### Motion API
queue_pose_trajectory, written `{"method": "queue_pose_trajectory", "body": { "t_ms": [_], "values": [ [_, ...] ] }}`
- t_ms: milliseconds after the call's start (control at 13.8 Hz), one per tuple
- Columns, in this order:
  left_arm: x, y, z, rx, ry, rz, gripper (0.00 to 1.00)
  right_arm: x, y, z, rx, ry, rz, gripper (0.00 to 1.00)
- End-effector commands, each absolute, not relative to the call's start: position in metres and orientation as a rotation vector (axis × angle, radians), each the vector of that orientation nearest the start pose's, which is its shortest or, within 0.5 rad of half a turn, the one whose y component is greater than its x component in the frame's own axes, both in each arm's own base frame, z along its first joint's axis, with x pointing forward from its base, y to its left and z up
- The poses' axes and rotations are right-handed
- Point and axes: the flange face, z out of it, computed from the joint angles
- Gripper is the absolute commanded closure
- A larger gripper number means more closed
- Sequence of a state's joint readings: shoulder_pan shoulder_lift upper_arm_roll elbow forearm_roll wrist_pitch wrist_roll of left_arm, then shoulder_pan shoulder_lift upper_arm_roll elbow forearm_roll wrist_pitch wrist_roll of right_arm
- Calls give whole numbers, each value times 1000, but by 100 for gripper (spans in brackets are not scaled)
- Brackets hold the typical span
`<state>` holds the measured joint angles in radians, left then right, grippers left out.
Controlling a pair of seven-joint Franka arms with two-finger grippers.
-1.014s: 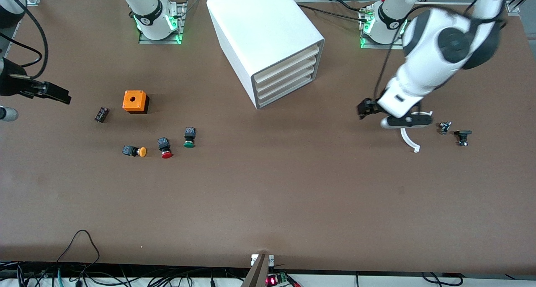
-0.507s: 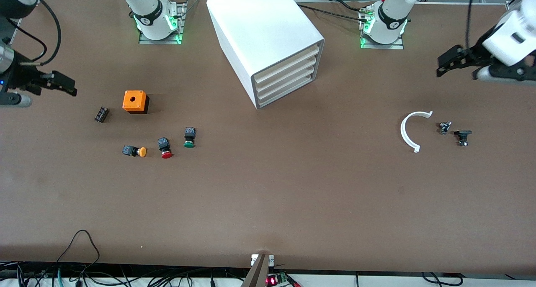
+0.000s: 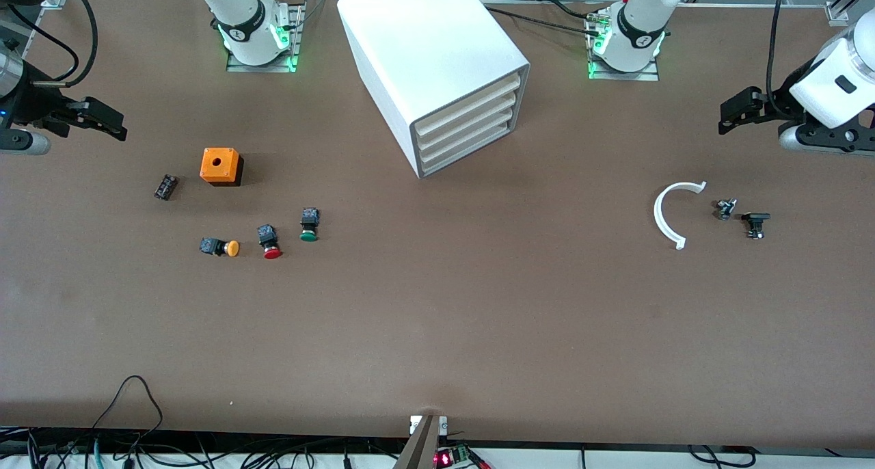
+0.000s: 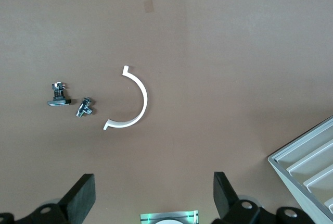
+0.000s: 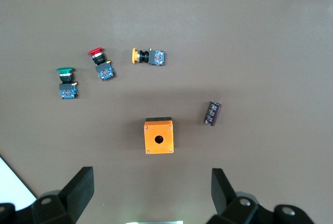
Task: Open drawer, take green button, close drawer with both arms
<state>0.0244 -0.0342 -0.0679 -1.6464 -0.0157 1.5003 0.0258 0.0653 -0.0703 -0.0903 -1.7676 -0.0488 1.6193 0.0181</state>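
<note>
Parking both arms wide, you leave left gripper point(image 3: 730, 110) and right gripper point(image 3: 106, 122) spread, empty; drawer point(image 3: 472, 148) shut, button point(image 3: 309, 225) out on the table.

The bench point(image 3: 437, 332) looked matt brown, faintly grainy; the cabinet point(image 3: 424, 52) was smooth white plastic with a soft sheen; the button point(image 3: 309, 225) had a glossy green cap on a black plastic body; the box point(image 3: 220, 165) looked matt orange plastic; the clip point(image 3: 666, 212) was white plastic; the bolts point(image 3: 726, 208) shone like metal.
</note>
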Motion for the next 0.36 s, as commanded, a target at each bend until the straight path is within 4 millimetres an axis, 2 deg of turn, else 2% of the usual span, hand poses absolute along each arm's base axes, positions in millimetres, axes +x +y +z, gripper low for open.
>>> {"method": "queue_pose_trajectory", "body": {
  "t_ms": [0,290],
  "values": [
    [536,-22,612,-3121,145,156,0,527,-20,577,-3180,24,121,0],
    [536,-26,612,-3119,160,154,0,529,-26,582,-3172,72,99,0]
  ]
}}
